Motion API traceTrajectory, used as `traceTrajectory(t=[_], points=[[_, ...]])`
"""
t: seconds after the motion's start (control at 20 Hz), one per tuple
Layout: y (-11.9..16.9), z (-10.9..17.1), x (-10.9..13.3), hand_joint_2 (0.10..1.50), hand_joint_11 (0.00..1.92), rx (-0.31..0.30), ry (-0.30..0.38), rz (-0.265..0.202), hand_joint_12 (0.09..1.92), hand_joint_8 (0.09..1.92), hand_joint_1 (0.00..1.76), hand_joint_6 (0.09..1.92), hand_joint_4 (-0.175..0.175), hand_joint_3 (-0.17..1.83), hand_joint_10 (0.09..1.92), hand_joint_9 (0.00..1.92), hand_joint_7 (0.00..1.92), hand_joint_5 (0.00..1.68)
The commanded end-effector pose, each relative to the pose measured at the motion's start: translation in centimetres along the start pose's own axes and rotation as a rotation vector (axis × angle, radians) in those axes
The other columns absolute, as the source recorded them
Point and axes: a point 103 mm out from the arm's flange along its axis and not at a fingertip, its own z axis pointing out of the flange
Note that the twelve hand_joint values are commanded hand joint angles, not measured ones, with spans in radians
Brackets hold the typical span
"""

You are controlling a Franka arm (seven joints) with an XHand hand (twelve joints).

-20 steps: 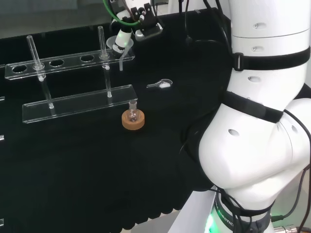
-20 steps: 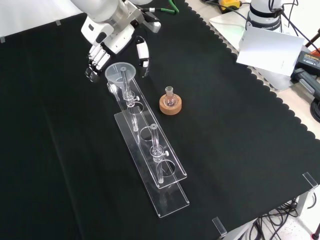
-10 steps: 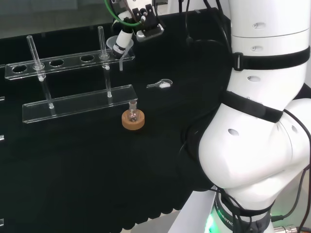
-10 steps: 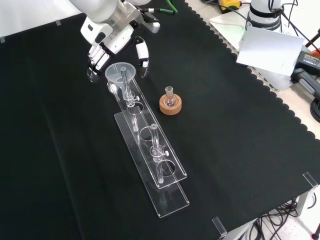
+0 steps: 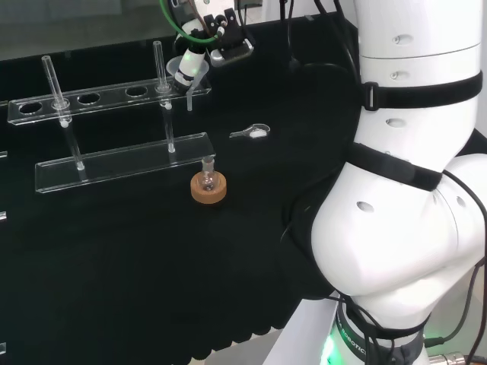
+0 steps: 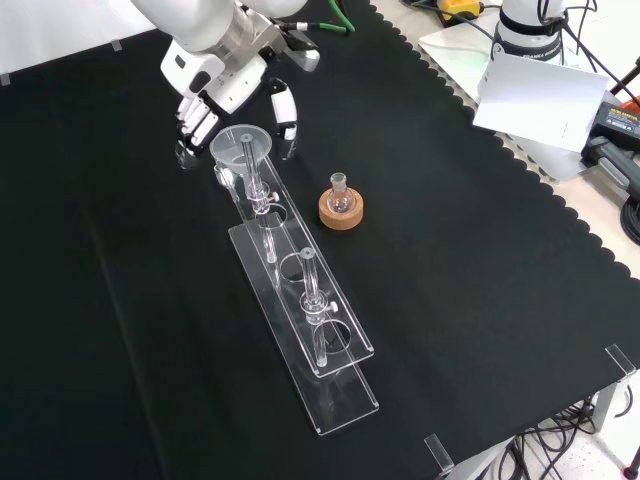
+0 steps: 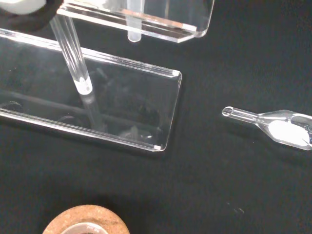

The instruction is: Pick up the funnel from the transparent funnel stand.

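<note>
On the black cloth, seen from the front, a long clear stand is laid slanting from near the bottom up toward the top left. Two thin clear posts are seen rising from it, and round holes are cut in its upper shelf. The funnel is seated in the hole at the far end of that shelf, with its wide mouth up and its thin stem hanging down through the hole. To the right of the stand, a small glass flask is set upright in a cork ring, apart from the stand. In the head view, a small clear scoop is laid on the cloth to the right of the stand, with something white in its bowl. The hand is held just above and behind the funnel in the front view. Its fingers are spread apart, with some hanging at the left of the funnel's rim and one white finger at the right. The rim sits between them. Whether they touch the rim cannot be told. Nothing is gripped by the hand.
</note>
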Motion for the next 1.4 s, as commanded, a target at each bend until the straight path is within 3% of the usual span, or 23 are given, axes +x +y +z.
traceTrajectory(t=[0.05,0.35,0.7,0.9,1.1,1.4], points=[[0.2,0.2,-0.1,0.59,0.26,0.01,-0.012,0.004,1.52,0.61,0.65,0.09,-0.05,0.43,0.77,0.31,0.0,0.16],[0.2,0.2,-0.3,0.61,0.27,-0.017,-0.037,0.009,1.51,0.69,0.68,0.09,-0.055,0.45,0.71,0.43,0.03,0.2],[0.1,0.3,-0.2,0.64,0.37,-0.062,-0.076,0.043,1.44,0.73,0.76,0.09,-0.065,0.48,0.59,0.68,0.35,0.39],[-0.3,-0.4,0.1,0.66,0.42,-0.118,-0.113,0.078,1.42,0.73,0.79,0.09,-0.062,0.5,0.56,0.76,0.44,0.47],[-1.6,-1.8,0.0,0.68,0.46,-0.201,-0.11,0.071,1.39,0.73,0.81,0.09,-0.06,0.51,0.55,0.82,0.5,0.53],[-3.8,-4.0,0.1,0.68,0.49,-0.258,-0.121,0.067,1.36,0.7,0.82,0.11,-0.052,0.53,0.5,0.88,0.58,0.61]])
